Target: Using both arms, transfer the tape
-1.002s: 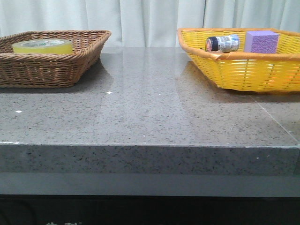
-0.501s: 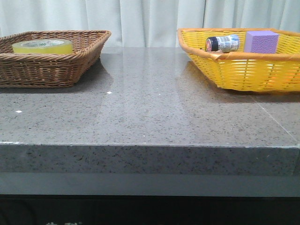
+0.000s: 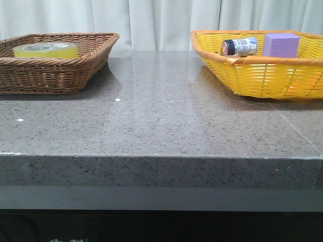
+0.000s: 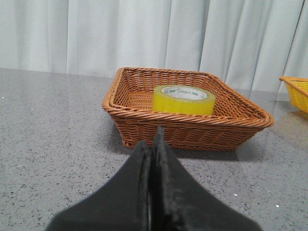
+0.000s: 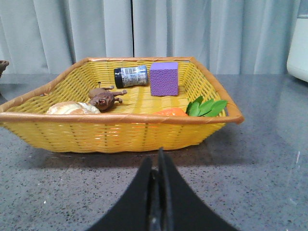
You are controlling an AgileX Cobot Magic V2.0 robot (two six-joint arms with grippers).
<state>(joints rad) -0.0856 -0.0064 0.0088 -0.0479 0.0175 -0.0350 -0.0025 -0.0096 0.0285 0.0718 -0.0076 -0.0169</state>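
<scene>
1. Left gripper (image 4: 152, 144): fingers pressed together, nothing held; aimed at the brown wicker basket (image 4: 144, 126) from short of its near wall.
2. Right gripper (image 5: 158, 166): fingers likewise clenched on nothing; pointed at the yellow woven basket (image 5: 120, 130).
3. Tape (image 4: 183, 99): yellow roll with white core, lying flat inside the brown wicker basket, core opening upward. Untouched.
4. Yellow woven basket contents, as seen from the right wrist: black-capped jar (image 5: 130, 76) on its side, purple block (image 5: 164, 78) just beside it, brown animal figure (image 5: 103, 98), pale rounded item (image 5: 72, 109), orange item with green leaves (image 5: 204, 107).
5. Grey stone table (image 3: 161, 116): no arm is seen in the front view.
6. Step judged in hand: the start, pickup not yet begun.
7. Next move judged to require: left fingers parted, raised over the basket wall, lowered across the roll's rim.
</scene>
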